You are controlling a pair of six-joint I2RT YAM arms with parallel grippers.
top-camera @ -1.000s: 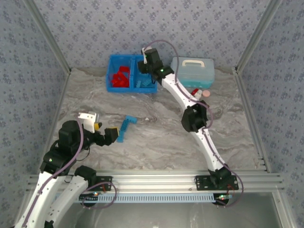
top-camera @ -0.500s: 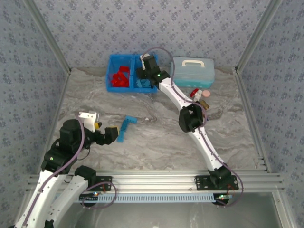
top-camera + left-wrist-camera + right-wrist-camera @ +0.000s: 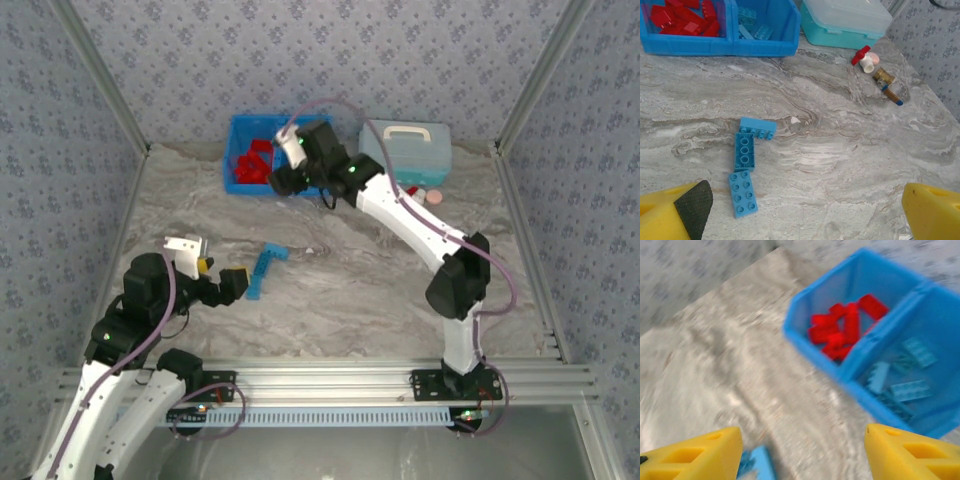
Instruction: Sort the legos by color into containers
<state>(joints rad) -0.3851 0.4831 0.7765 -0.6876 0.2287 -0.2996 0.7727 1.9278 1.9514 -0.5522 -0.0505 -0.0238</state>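
The bright blue bin [image 3: 238,124] stands at the back of the table. Red legos [image 3: 252,160] lie in its left compartment and blue legos [image 3: 900,377] in its right one. The left wrist view has the bin [image 3: 715,47] at the top left. Three blue legos [image 3: 744,151] lie loose on the table, just ahead of my left gripper [image 3: 237,283]. That gripper [image 3: 805,215] is open and empty. My right gripper [image 3: 285,182] hangs over the bin's front edge. Its blurred wrist view has the right gripper [image 3: 802,455] open with nothing between its fingers, the bin [image 3: 815,347] ahead.
A pale blue case [image 3: 405,150] with a white handle sits right of the bin. A red-and-white plastic valve [image 3: 865,57] and a brass fitting [image 3: 887,85] lie in front of it. Metal frame rails [image 3: 520,260] border the marble table.
My right gripper has opened and swung from above the bin's right compartment to its front edge, and its elbow has moved out to the right. The left arm has stayed put.
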